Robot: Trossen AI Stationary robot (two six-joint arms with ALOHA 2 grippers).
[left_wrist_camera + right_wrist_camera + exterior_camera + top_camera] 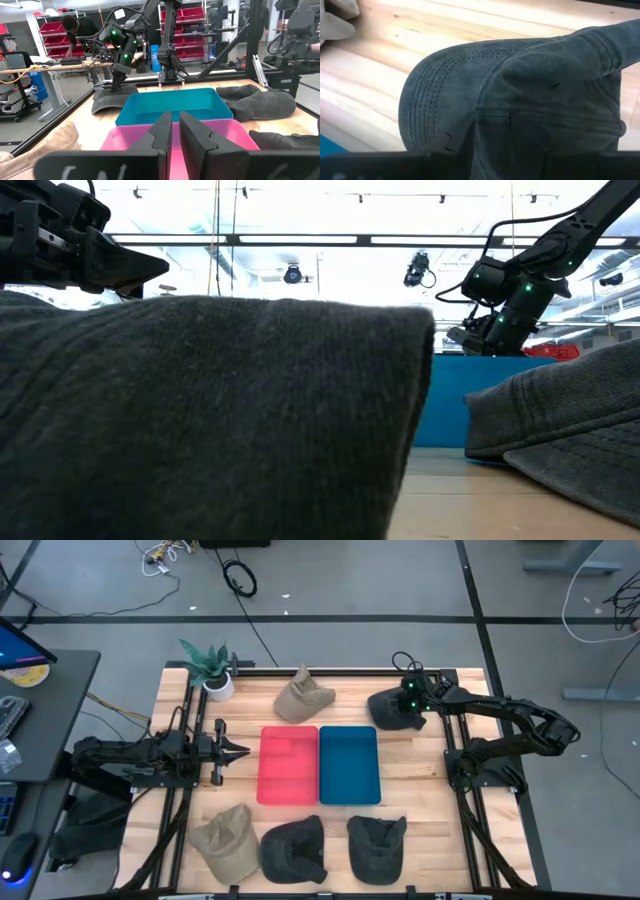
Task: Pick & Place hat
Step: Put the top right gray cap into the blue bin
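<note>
The right gripper [400, 712] is down on the dark grey cotton cap [393, 708] at the far right of the wooden slatted surface [420, 815], just beyond the far right corner of the blue rectangular plastic tray [349, 764]; its fingers are pressed into the cap's crown, still part open and not yet closed on the fabric, with the stitched brim [432, 95] lying flat on the wood. The left gripper [234, 750] hangs just left of the pink rectangular plastic tray [288, 765], its fingers [159, 132] nearly together with only a narrow slit between them and nothing held. The two trays sit side by side, touching, at the centre. A tan cap [303, 697] lies beyond the pink tray, near a small potted plant in a white pot [214, 672]. Along the near edge lie three more caps: a tan one [229, 842], a dark one [294, 848] and another dark one [377, 844].
</note>
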